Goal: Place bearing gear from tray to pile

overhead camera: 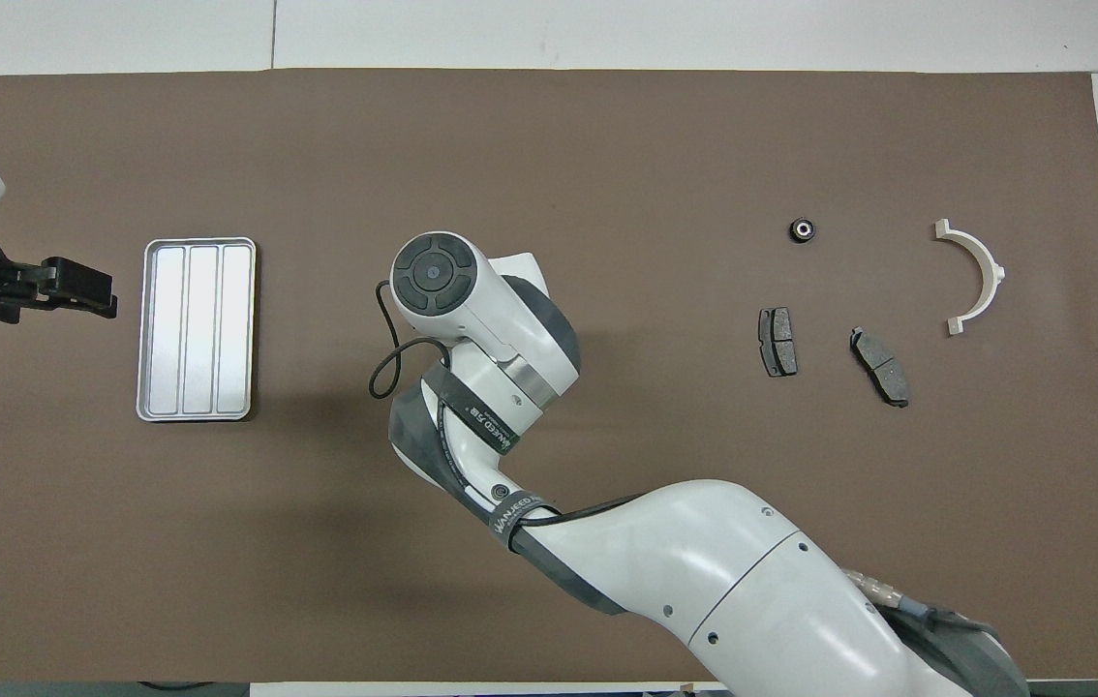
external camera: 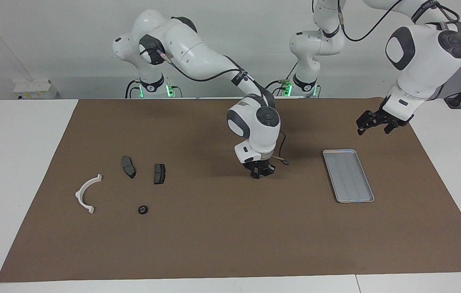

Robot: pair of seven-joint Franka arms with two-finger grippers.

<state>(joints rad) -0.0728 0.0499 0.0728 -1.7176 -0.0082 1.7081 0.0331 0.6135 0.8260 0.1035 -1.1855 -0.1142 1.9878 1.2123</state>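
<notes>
Right gripper (external camera: 259, 175) low over mat mid-table, fingers together, whether on a gear unseen. Gear (external camera: 143, 209) by pile: small, hard, light; pinch its rim. Left gripper (external camera: 372, 124) waits apart near tray (external camera: 348, 175).

Ridged metal tray (external camera: 348, 175) on a matt brown mat (external camera: 214, 236).

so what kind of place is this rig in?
Most likely a robotics lab bench, not a factory line: two Franka arms at a white table with a brown mat, and loose car parts, like brake pads, beside a bare metal tray.
</notes>
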